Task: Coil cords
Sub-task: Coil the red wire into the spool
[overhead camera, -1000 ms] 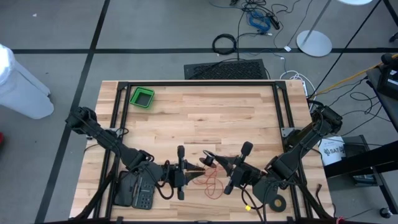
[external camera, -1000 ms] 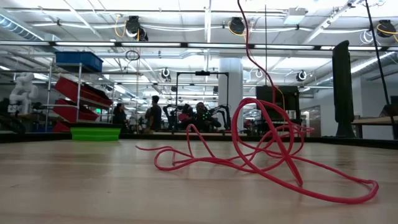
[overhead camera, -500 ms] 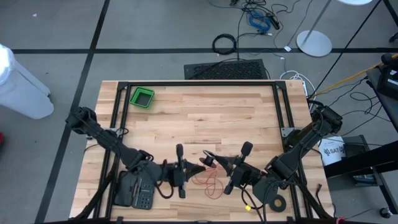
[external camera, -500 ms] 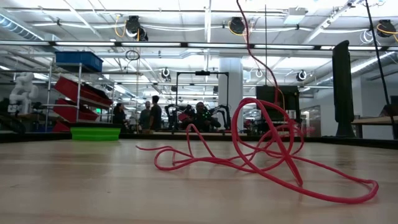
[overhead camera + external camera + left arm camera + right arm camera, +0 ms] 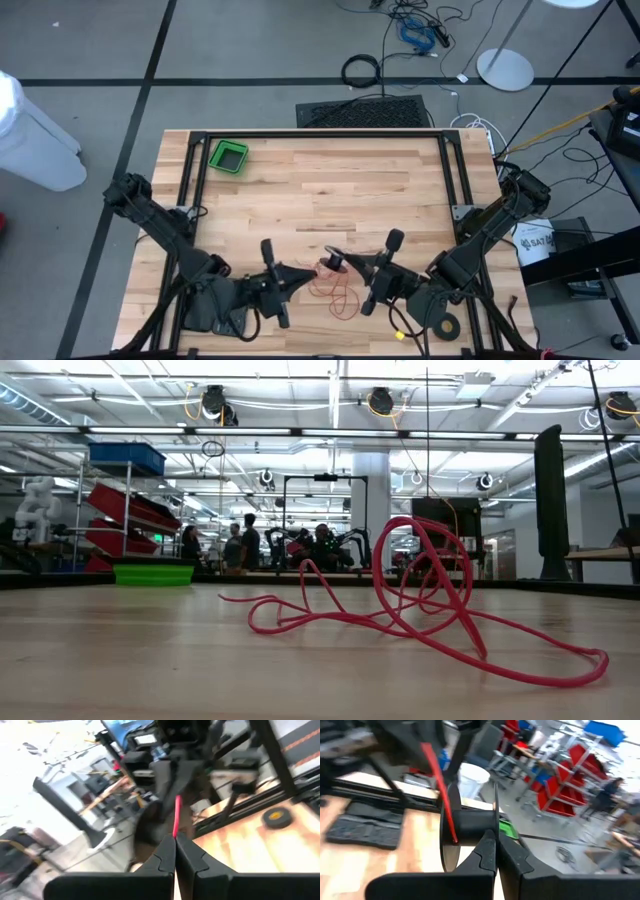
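Thin glossy red cord (image 5: 430, 610) is pinched by left gripper (image 5: 175, 851); right gripper (image 5: 496, 851) clenched against dark round spool (image 5: 465, 827).

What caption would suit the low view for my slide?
A loose tangle of red cord lies on the wooden table, with a green bin far behind.

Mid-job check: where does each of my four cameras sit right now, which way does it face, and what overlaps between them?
High view: overhead, straight down on the table; both arms show.
Low view: table height, level across the red cord into the room; no arm visible.
Left wrist view: past the shut left gripper pinching the cord.
Right wrist view: past the shut right gripper gripping a dark spool.
Shared: the cord shows in all four; the green bin in high and low.
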